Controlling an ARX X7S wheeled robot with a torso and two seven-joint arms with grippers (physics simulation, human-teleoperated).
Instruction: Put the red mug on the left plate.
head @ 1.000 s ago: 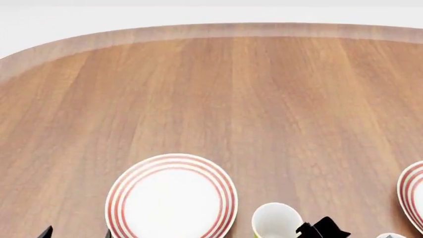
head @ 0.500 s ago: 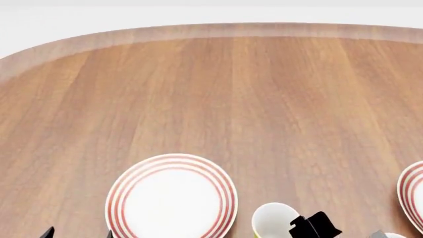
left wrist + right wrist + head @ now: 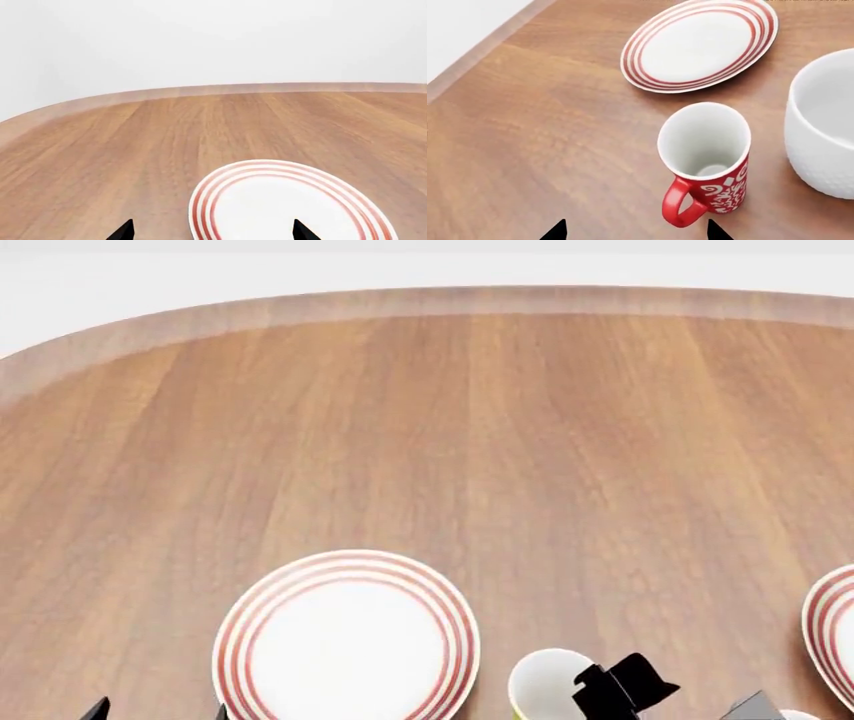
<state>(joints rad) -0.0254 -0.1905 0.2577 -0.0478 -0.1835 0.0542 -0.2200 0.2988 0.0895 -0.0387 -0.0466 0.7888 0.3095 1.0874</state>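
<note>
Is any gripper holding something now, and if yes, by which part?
Nothing is held. The right gripper is open just short of the slim red floral mug, near its handle; the left gripper is open over the red-ringed white plate.

Left wrist cam: left plate (image 3: 287,205) lying flat on wooden table (image 3: 133,150), its red rings showing, near edge running out of frame. Left gripper (image 3: 212,231) tips showing wide apart, one over the plate, other over bare wood.
</note>
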